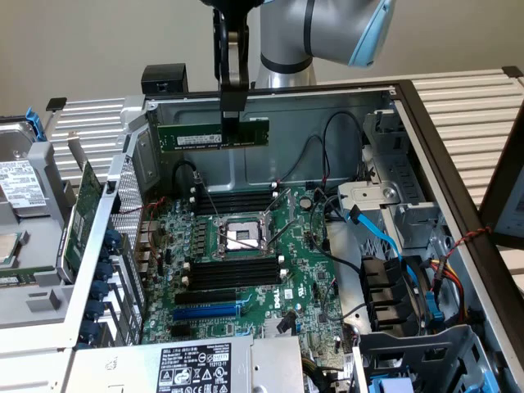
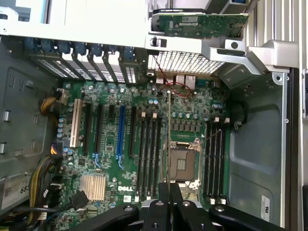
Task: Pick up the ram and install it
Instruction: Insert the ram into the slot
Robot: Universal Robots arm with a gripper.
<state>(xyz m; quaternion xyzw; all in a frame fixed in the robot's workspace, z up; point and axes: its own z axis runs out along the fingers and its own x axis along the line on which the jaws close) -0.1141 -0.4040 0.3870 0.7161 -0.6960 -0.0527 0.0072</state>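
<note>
While the green motherboard [image 1: 296, 250] and its long black memory slots [image 1: 233, 274] lie behind the silver power supply in the open computer case [image 1: 426, 155], farther back the gripper [image 1: 232, 131] is clamped on the ram [image 1: 188, 137], a thin, narrow green stick with a white label, held level above the board.
</note>
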